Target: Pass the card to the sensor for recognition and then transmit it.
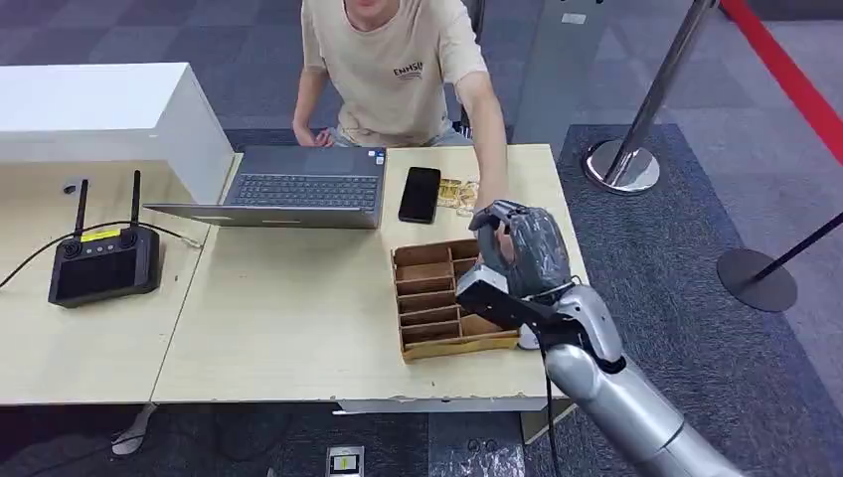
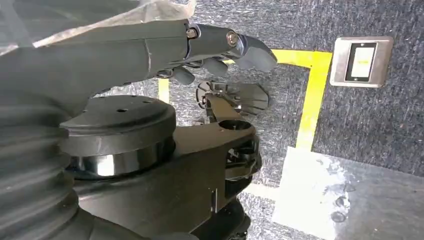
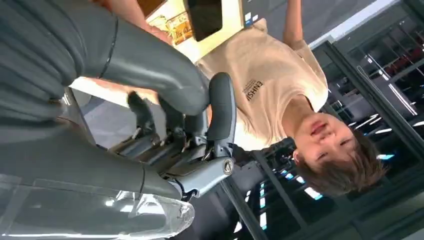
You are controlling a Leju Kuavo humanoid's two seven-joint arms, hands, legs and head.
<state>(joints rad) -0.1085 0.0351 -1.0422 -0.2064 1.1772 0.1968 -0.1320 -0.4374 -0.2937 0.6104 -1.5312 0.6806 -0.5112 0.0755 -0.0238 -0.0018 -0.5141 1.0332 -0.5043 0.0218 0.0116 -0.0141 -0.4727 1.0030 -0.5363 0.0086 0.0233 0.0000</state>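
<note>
Your light wood table (image 1: 298, 298) spans centre-left; grey carpet and stanchion base (image 1: 621, 167) fill the right. Right hand (image 1: 522, 253) hovers over the divided tray (image 1: 427, 318) at the table's right edge, fingers curled — can't tell if pinching. Left hand (image 2: 220, 50) fingers loosely curled, holding nothing.

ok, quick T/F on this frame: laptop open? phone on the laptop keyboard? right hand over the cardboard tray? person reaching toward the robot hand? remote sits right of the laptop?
1. The laptop is open. True.
2. The phone lies on the keyboard. False: it lies on the table, right of the laptop.
3. The right hand is raised over the cardboard tray. True.
4. The person reaches toward that hand. True.
5. The remote controller sits right of the laptop. False: left.
</note>
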